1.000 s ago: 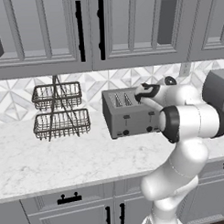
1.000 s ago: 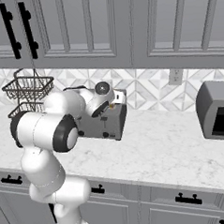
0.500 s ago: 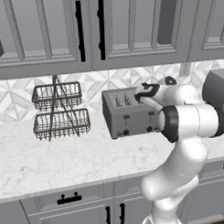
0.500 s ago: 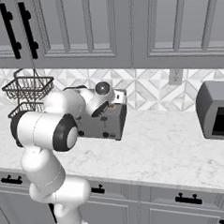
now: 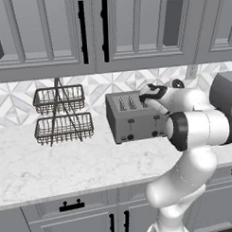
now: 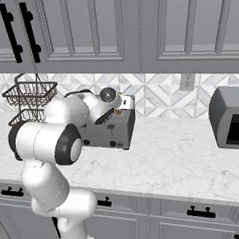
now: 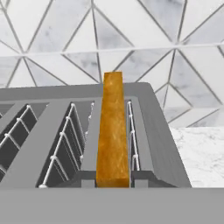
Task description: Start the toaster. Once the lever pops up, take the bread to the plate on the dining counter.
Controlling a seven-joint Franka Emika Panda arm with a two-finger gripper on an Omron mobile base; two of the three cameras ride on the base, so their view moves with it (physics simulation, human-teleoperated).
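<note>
One slice: the bread [image 7: 113,131] stands on edge in the toaster's outermost slot, its golden crust rising above the rim, seen from the hand view looking along the slot.
Jaws: closed nearly all the way; whether they have hold of the crust or merely sit above it cannot be told, though the fingertips are in sight, one on each side of the slice.
Gripper: the gripper [image 5: 146,99] hangs over the toaster's right end in the left base view, wrist bent so the hand lines up with the slot, an approach that suits lifting the slice straight out.
Toaster: the toaster [image 5: 132,118] sits on the marble worktop [image 5: 53,167] with its lever and knob face toward the robot, back close to the patterned tile wall [image 7: 144,39].
Empty slots: the wire guides in the neighbouring slots hold nothing.
Stage: judging by the raised slice, toasting appears over and the pick-up is in hand; carrying it to the plate is yet to come.
Further off: a two-tier wire basket [image 5: 61,115] stands to the toaster's left, a dark appliance [image 6: 231,117] well to its right.
Backdrop: grey cabinets [image 5: 91,33] hang above.
</note>
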